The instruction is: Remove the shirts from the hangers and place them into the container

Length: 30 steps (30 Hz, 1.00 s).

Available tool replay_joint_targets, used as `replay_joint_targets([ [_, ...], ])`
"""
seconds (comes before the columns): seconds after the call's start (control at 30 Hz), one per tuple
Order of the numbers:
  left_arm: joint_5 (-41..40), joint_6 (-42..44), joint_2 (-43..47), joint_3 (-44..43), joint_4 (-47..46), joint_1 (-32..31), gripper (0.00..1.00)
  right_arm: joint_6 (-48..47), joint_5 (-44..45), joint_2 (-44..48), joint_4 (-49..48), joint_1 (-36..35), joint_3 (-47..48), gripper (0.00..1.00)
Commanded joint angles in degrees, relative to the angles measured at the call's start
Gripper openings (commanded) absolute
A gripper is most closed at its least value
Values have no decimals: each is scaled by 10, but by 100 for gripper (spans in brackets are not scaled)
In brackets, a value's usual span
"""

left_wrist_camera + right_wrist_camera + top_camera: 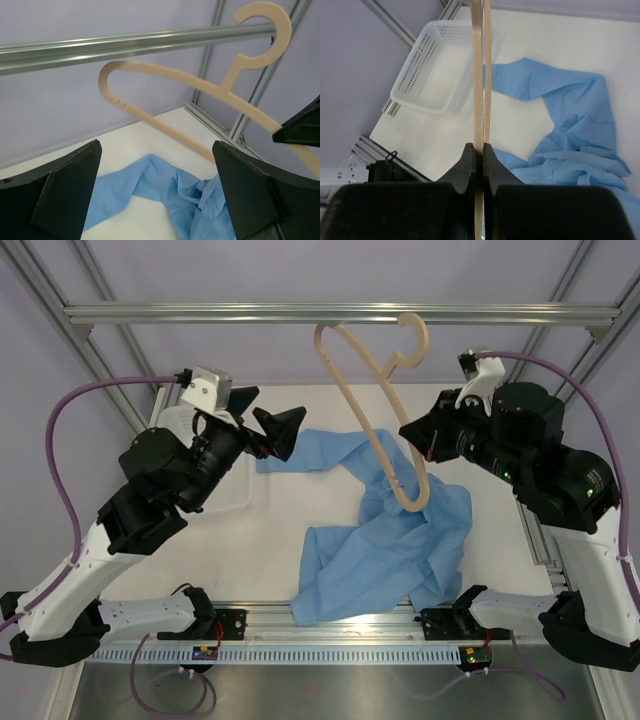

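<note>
**White table (283, 508): shirt (400, 540) down, hanger (240, 65) pinched**

The blue shirt lies crumpled on the tabletop, outside the container (432, 65) at far left. The right gripper (479, 150) is clamped on the beige hanger's arm, up near the rail (300, 313). Whether the hook touches it, hard to say. The left gripper (157, 190) is spread wide, holding nothing.

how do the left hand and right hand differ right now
The left hand is wide open and empty; the right hand is shut on the hanger. The left hand sits apart from the hanger; the right hand pinches its thin arm. Both hover above the shirt.
</note>
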<state>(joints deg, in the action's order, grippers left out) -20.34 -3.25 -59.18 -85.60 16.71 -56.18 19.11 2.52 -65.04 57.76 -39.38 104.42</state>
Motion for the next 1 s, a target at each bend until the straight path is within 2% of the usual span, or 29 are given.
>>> replay_joint_targets([
  [0.0, -75, -26, 10, 12, -5, -2, 99, 8, 64, -51, 36, 12, 104, 0],
  [0.03, -71, -27, 9, 14, 5, -2, 99, 8, 59, -64, 43, 22, 139, 0],
  [0.2, -52, -30, 20, 23, 10, -2, 99, 3, 2, -127, 67, 104, 196, 0],
  [0.47, -33, -21, 35, 39, 2, -2, 99, -4, -49, -156, 59, 171, 192, 0],
  [0.97, -21, -19, 42, 42, 2, -2, 99, -29, -22, -176, 53, 246, 155, 0],
])
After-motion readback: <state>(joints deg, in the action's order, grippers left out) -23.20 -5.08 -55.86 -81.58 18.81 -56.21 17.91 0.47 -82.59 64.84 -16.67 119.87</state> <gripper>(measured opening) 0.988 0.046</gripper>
